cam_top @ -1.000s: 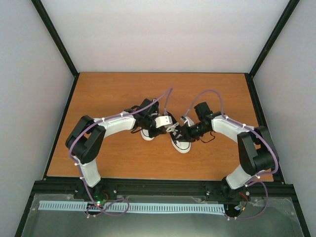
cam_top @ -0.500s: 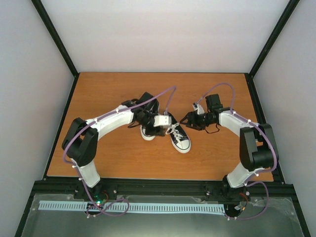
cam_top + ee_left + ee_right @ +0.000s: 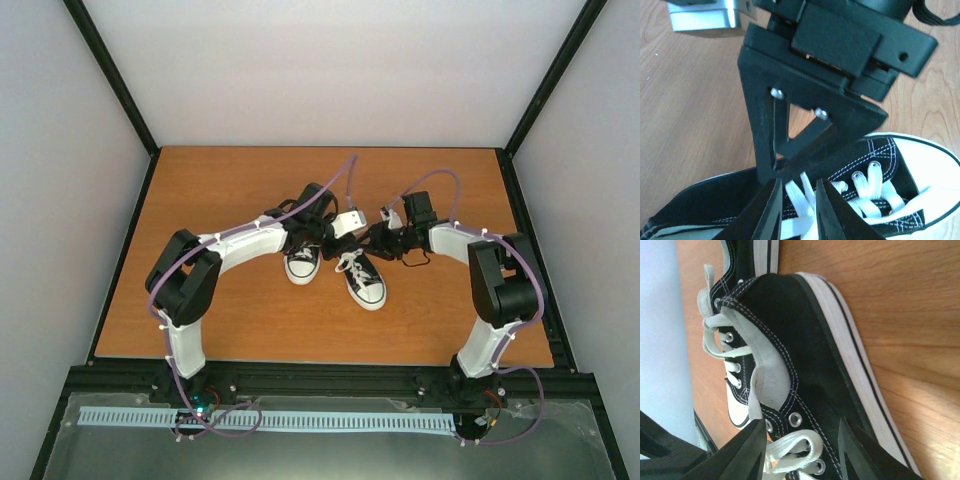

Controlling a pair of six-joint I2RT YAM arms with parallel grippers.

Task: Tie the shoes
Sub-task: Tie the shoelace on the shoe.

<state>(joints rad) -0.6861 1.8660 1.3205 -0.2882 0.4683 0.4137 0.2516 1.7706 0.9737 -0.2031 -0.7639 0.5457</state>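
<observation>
Two black sneakers stand side by side at mid-table, the left shoe (image 3: 302, 266) and the right shoe (image 3: 366, 284), toes toward me. My left gripper (image 3: 336, 243) hangs over the right shoe's tongue. In the left wrist view my left gripper (image 3: 797, 182) has its jaws a narrow gap apart, with white lace (image 3: 801, 200) running between them. My right gripper (image 3: 378, 240) is at the same shoe's heel side. In the right wrist view my right gripper (image 3: 802, 427) is part open, with a lace loop (image 3: 795, 450) and the shoe's black side (image 3: 810, 340) between its jaws.
The right gripper's black body (image 3: 810, 115) fills the left wrist view just above the shoe, very close to my left fingers. The other shoe (image 3: 747, 255) shows at the top of the right wrist view. The orange tabletop (image 3: 220, 190) is bounded by a black frame.
My right gripper pulled away to the right, then came back to the right shoe. My left wrist shifted forward and to the right, uncovering the left shoe.
</observation>
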